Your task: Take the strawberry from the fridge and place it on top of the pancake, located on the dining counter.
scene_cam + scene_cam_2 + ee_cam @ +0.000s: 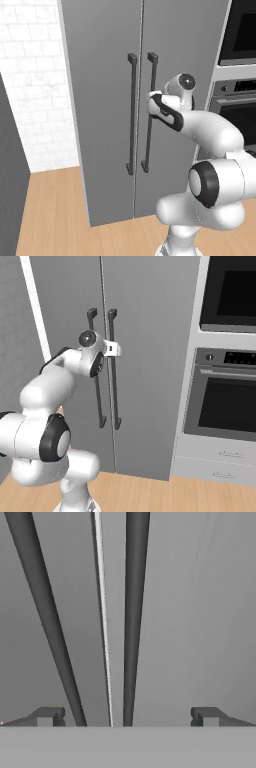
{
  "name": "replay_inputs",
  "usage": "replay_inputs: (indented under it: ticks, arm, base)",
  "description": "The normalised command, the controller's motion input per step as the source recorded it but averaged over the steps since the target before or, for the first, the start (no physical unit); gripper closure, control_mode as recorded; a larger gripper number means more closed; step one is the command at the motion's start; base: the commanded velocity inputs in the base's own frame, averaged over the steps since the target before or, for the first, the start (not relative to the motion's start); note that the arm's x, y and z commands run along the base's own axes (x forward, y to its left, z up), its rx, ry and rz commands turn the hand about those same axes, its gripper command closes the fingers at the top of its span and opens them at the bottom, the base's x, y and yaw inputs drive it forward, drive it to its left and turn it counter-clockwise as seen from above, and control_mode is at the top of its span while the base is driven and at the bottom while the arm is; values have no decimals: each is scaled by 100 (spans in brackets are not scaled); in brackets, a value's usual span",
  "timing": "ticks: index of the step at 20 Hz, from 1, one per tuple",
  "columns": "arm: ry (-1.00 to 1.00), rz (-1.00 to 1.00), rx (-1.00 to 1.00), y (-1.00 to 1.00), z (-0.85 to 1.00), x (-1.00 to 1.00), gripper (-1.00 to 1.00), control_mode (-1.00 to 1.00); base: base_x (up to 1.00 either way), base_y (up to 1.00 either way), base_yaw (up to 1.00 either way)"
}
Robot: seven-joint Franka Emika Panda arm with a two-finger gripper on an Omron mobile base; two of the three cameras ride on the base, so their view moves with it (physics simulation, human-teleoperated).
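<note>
Fridge [105, 125] shut; strawberry must be inside, hidden. Claw [127, 717] wide open, holds nothing, close to right door handle [134, 612], handle between tips. Handle looks stiff, thin; grab middle. Berry likely soft, light; squeeze gently.

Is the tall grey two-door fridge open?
No, both doors of the tall grey fridge sit flush, with its two dark bar handles side by side.

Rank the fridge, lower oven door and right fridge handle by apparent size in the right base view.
1. fridge, largest by far.
2. lower oven door.
3. right fridge handle, smallest: long but very thin.
</note>
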Motion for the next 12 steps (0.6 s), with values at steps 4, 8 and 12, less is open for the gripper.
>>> replay_inputs:
  ticks: [4,8,12]
  arm:
    - [3,0,0,0,0,56,-100,-100]
    - [2,0,0,0,0,52,-100,-100]
    - [0,0,0,0,0,49,-100,-100]
  base:
    - [0,0,0]
    - [0,0,0]
    - [0,0,0]
